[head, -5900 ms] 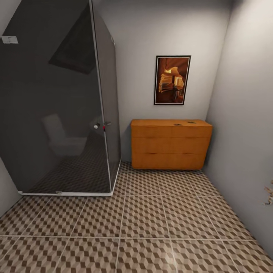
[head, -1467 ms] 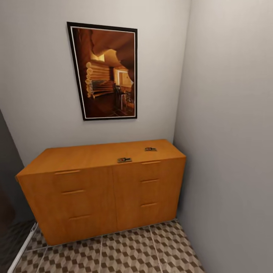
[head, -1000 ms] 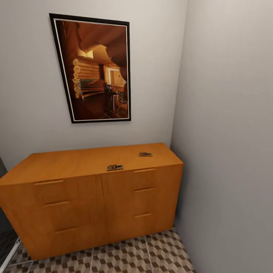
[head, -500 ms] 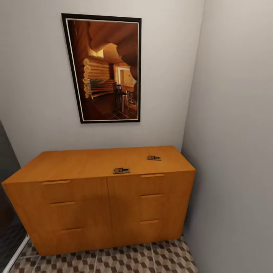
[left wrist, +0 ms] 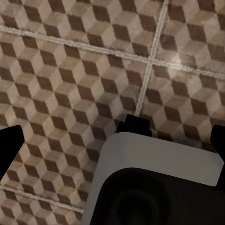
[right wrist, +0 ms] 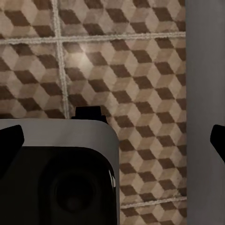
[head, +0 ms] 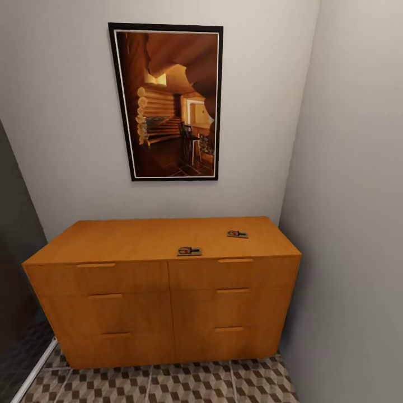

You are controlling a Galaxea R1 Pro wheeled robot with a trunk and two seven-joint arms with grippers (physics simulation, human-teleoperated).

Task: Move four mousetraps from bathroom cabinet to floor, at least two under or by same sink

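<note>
The cabinet (head: 168,296) is seen against the rear wall, its right end close to the side wall, below a framed picture (head: 168,101). Cube-patterned bathroom floor (head: 184,386) lies before it. Two mousetraps are seen on its top, well apart: one (head: 189,251) at the front edge, one (head: 237,234) farther back and right. Left gripper (left wrist: 115,140) and right gripper (right wrist: 115,138) are held above tiles, fingertips spread wide, nothing grasped.

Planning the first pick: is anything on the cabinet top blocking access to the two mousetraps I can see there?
Nothing visible does. Both mousetraps, one near the front edge and one further back to the right, lie flat on the bare cabinet top, apart from each other. The right-hand wall stands close beside the cabinet's end.
</note>
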